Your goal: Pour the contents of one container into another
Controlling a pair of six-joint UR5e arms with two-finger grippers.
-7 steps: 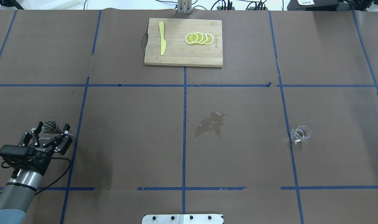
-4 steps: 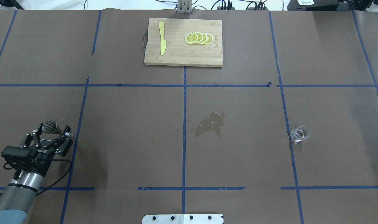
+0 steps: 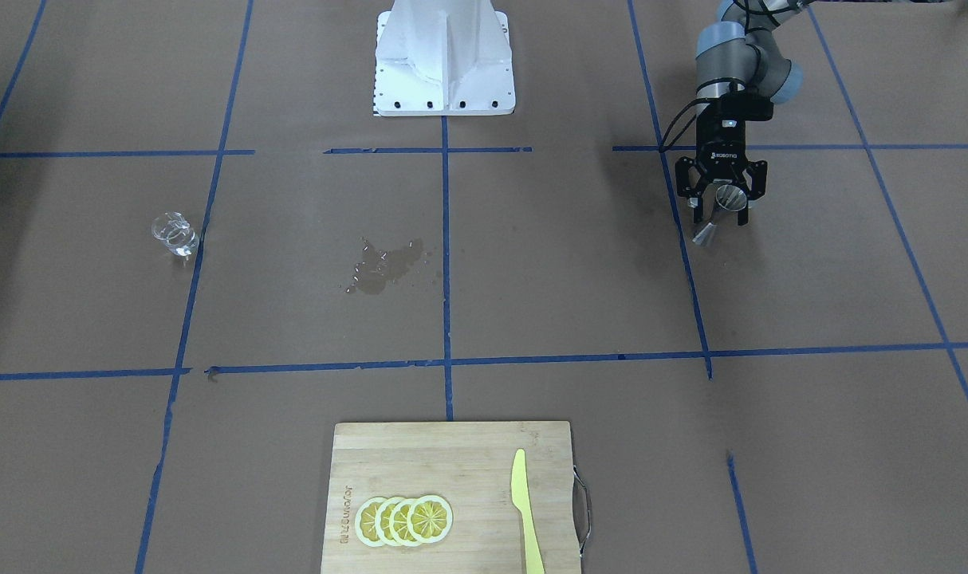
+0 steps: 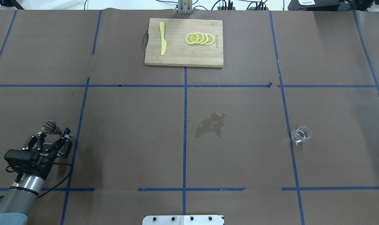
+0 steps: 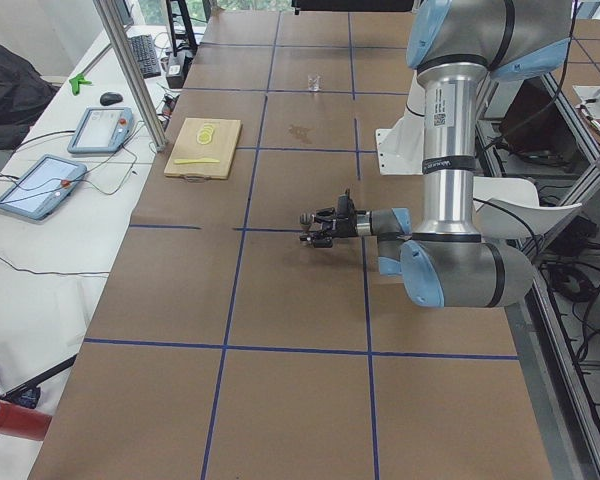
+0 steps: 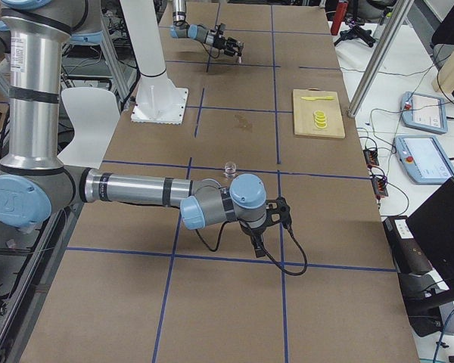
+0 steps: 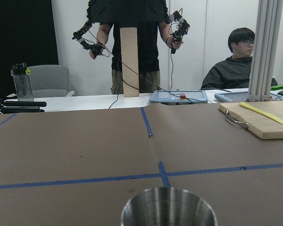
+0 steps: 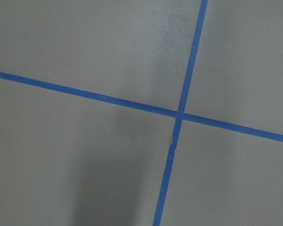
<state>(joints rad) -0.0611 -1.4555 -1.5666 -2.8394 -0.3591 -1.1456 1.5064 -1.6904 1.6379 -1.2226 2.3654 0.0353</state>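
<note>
the left gripper hovers low with its fingers spread wide, holding nothing. the steel jigger stands upright right at its fingertips. the glass cup sits well apart, across the table. i cannot tell how the right gripper holds its fingers. a finger could clip the jigger and topple it, or the pour could miss its small mouth. the brown paper, taped in blue squares, has 1 wet patch. a seated person watches from behind.
</note>
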